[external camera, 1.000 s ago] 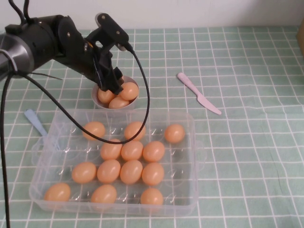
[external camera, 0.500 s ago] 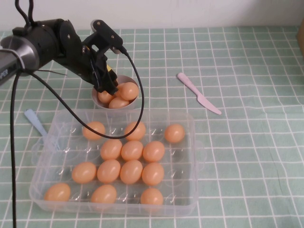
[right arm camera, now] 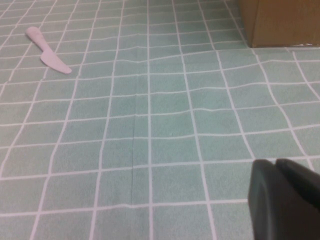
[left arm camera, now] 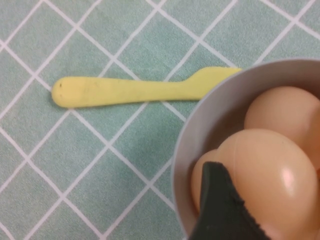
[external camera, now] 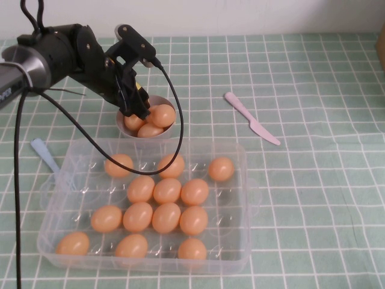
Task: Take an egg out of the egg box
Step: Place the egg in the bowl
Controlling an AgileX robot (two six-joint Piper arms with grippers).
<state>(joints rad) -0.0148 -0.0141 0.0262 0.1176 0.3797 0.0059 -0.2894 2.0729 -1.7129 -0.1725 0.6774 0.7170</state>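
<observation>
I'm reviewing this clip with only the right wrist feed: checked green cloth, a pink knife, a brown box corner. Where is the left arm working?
Observer: The left gripper is at the small grey bowl, just beyond the egg box. The right gripper hangs over bare cloth, outside the high view.
Operator: Is anything in that bowl?
Observer: Yes. Three eggs show in it, and the top egg sits right beside the left gripper.
Operator: And the box itself?
Observer: Thirteen eggs lie in its dimples, with several dimples vacant.
</observation>
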